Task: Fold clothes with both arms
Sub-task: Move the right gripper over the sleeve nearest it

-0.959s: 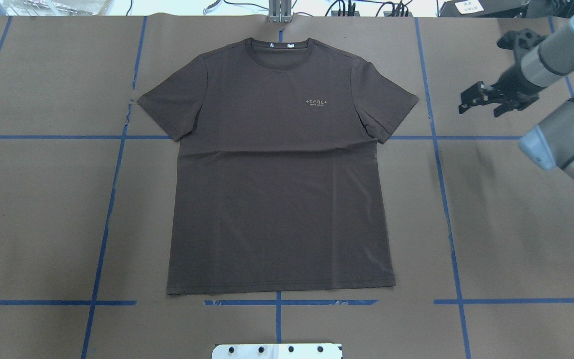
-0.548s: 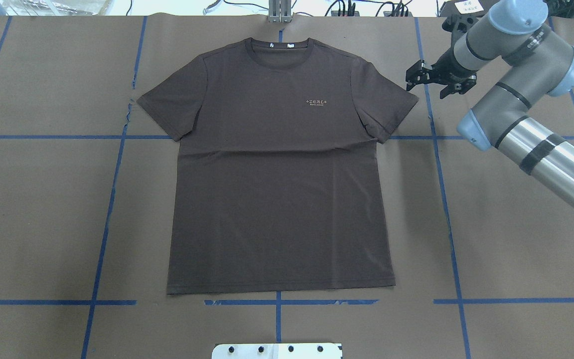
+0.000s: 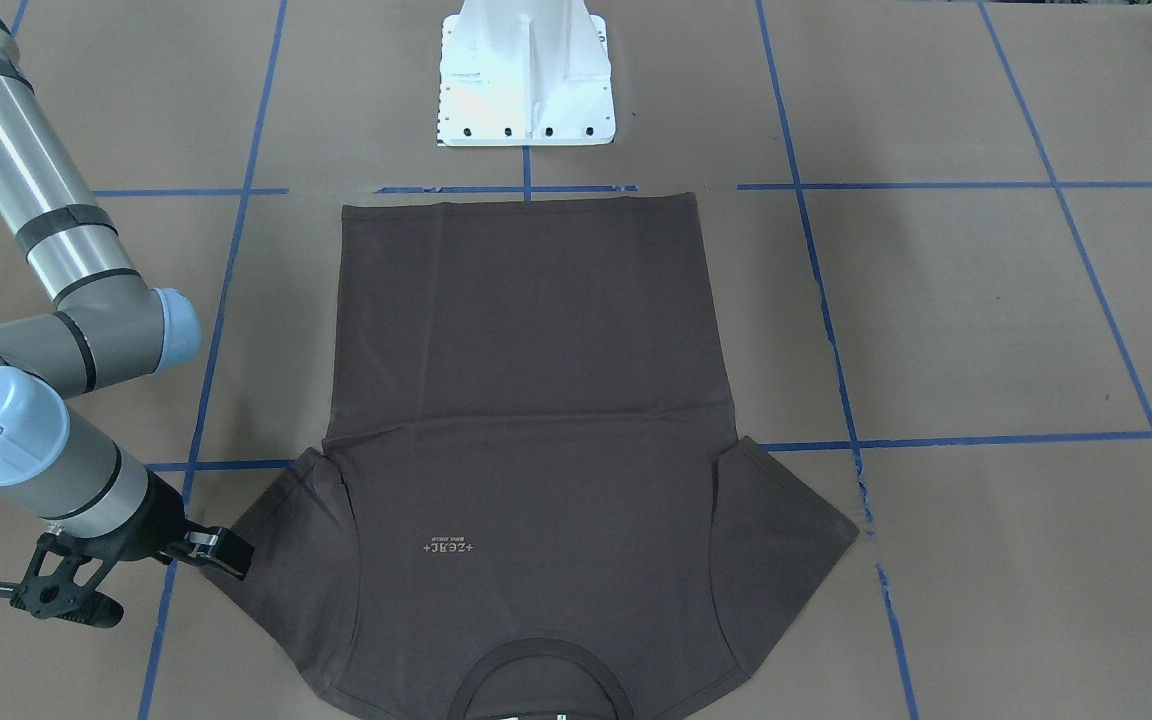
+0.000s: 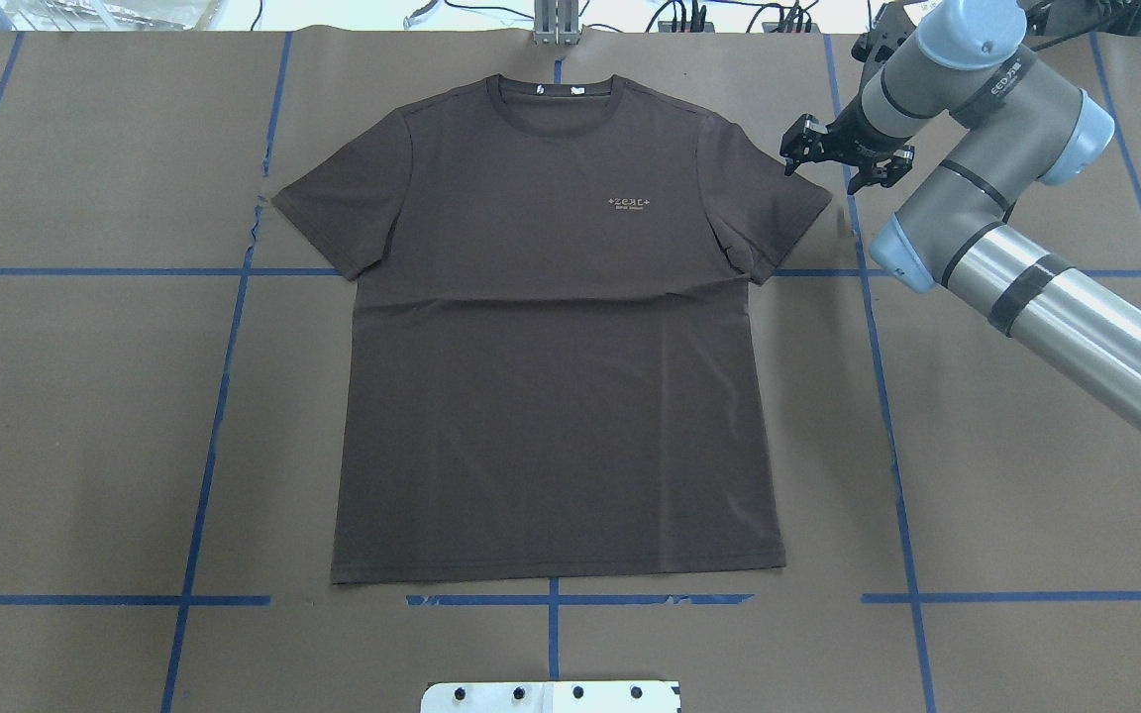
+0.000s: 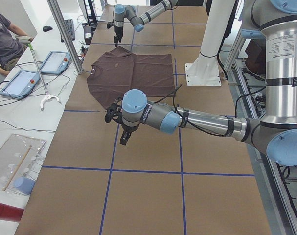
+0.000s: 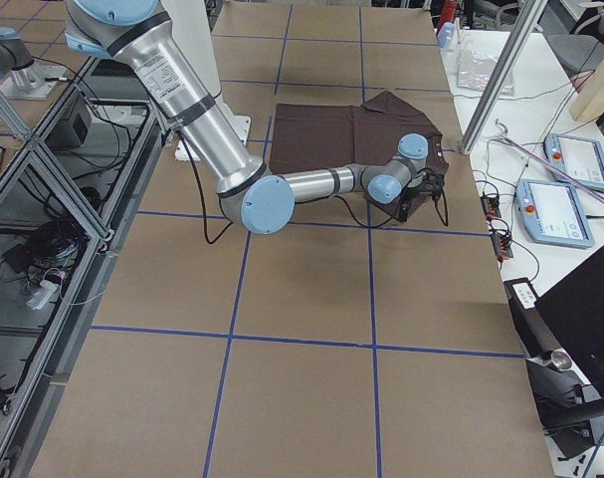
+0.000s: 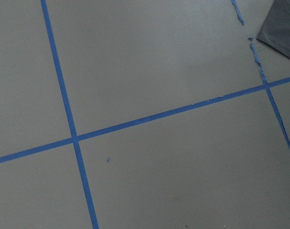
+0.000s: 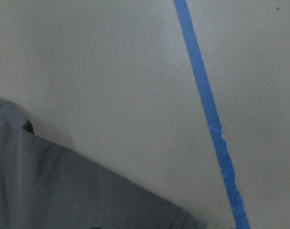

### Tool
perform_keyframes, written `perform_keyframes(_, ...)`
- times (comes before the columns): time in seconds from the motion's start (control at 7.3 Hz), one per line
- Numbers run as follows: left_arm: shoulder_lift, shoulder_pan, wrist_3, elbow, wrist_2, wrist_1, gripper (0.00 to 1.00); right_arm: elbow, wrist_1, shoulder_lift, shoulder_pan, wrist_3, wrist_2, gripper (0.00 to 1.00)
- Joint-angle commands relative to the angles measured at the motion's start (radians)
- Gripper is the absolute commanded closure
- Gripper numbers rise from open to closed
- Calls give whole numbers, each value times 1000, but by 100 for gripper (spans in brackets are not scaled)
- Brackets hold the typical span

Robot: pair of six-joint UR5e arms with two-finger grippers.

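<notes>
**Papered table, one shirt flat**

Table [image 4: 85, 396] is covered in brown paper and gridded with blue tape [image 4: 1026, 597]. T-shirt [image 4: 551, 396] lies flat and face up across the middle, sleeves spread. Its hem is near the white base [image 3: 524, 90] and its collar is toward the far edge. The tape is ragged beside one sleeve.

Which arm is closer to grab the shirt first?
Right, probably. The right tool hangs open beside the T-shirt's sleeve edge; the left tool sits outside the overhead view, its camera showing only a sleeve corner.

matt cloth t-shirt [image 4: 551, 396], matt paper tbl cover [image 4: 85, 416], shiny metal right arm [image 4: 1086, 322].
</notes>
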Motion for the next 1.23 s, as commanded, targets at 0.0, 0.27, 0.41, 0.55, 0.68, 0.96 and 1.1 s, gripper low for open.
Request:
perform_keyframes(0.0,5,6,-4,-2,47,-1,0,-23,0,4,-9,4,-6,19)
perform_keyframes(0.27,9,6,-2,-4,45,-1,0,-23,0,4,-9,5,-8,59)
perform_keyframes(0.41,9,6,-4,-4,45,-1,0,-25,0,1,-10,22,-21,79)
perform_keyframes(0.55,9,6,-4,-5,45,-1,0,-25,0,-2,-12,24,-26,86)
perform_keyframes(0.68,9,6,-6,-4,47,-1,0,-23,-2,-4,-13,24,-28,91)
perform_keyframes(0.96,9,6,-7,-4,47,-1,0,-22,-2,-1,-13,25,-28,100)
perform_keyframes(1.1,9,6,-7,-4,47,1,0,-19,-3,1,-13,40,-28,100)
